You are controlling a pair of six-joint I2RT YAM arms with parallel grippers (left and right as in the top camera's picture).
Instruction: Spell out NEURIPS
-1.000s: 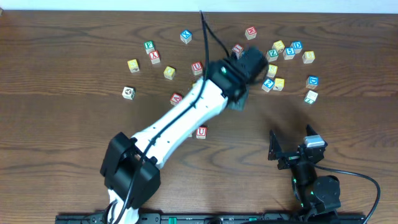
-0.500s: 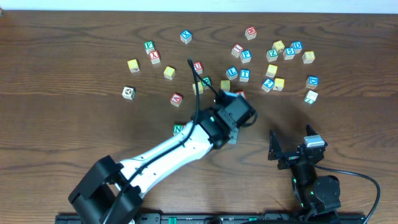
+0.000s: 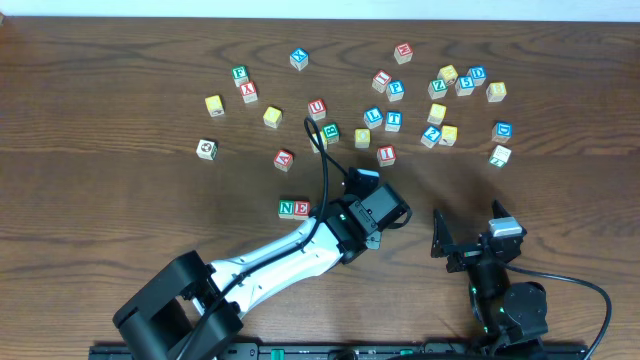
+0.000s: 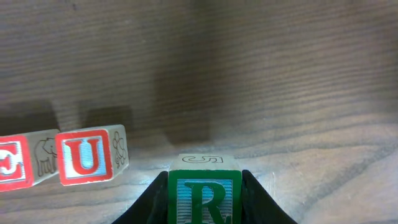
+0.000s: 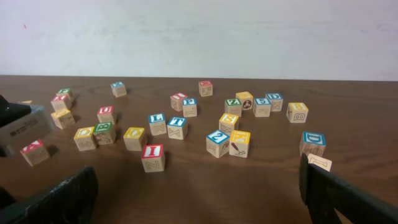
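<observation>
The word is half begun: on the table the N cube and E cube sit touching in a row. From above the arm hides what follows them, but the left wrist view shows the U cube tight against the E's far side. The left gripper is clamped on the R cube, green letter facing the camera. It hangs out at about 3 o'clock from the row, low over the wood and clearly apart from the U; I cannot tell whether the cube touches the surface. So this looks like the fourth letter going in. To my eye the next move calls for bringing the R in toward 9 o'clock until it sits just beside the U, squared to the same line, and only then letting the fingers part, without nudging the three already set. The right gripper sits parked at 5 o'clock on the table, fingers spread wide, holding nothing. The red I cube waits among the loose cubes at about 1 o'clock from the row, and a blue one that reads like P lies beyond it; I cannot pick out the S for certain.
</observation>
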